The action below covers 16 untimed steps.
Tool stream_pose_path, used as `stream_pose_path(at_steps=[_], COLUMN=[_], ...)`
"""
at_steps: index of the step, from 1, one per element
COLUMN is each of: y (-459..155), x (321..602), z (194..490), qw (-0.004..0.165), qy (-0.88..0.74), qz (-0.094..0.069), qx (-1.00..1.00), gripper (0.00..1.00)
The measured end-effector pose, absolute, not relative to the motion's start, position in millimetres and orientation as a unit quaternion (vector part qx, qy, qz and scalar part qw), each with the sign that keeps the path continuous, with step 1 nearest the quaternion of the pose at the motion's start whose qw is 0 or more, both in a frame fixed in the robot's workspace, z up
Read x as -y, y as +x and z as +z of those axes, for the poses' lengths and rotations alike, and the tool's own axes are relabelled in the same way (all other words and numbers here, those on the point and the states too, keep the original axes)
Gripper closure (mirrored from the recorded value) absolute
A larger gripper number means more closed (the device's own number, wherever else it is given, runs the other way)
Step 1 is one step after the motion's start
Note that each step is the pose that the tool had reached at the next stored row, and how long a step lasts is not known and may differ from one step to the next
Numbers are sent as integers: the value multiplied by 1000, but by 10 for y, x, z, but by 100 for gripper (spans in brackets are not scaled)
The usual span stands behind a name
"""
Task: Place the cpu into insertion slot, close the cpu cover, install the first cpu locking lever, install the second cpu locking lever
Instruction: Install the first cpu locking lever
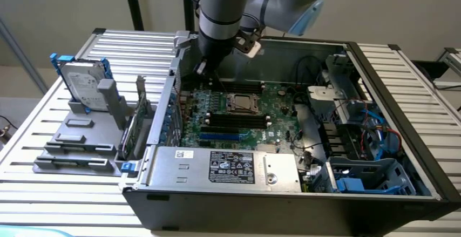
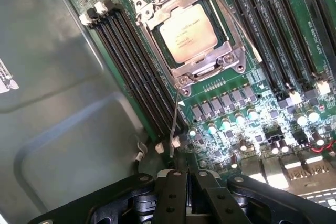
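— Slatted bench [image 1: 29, 156], open computer case [image 1: 216, 204] on it. Your jaws?
— Drawn together, nothing clearly gripped. Thin locking lever [image 2: 175, 119] rises just beside them. Beyond, cpu [image 2: 188, 32] sits in insertion slot [image 1: 230, 103], cpu cover [image 2: 205, 66] down over it, memory slots [image 2: 131, 61] alongside.

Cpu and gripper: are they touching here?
Apart. The wrist view shows a stretch of green board between the cpu and the gripper.

- cpu [image 2: 188, 32]: pale metal, satin-matt.
- cover [image 2: 206, 70]: bright silver metal, shiny.
- board [image 2: 252, 85]: green, glossy.
- power supply [image 1: 180, 169], at the board's 6 o'clock in the exterior view: bare grey metal, dull.
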<state>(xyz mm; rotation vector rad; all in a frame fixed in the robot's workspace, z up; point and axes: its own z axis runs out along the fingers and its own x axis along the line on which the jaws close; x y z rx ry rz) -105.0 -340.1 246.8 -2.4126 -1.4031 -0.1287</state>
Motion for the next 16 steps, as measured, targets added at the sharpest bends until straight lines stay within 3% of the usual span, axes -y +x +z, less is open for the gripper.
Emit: stream_pose_path(at_steps=[5,16], y=[-1052,-940], x=[3401,3419], z=[2468,2473], qw=[191,191], qy=[-853,-857], qz=[-58,-61], qx=[483,474], gripper=[89,89])
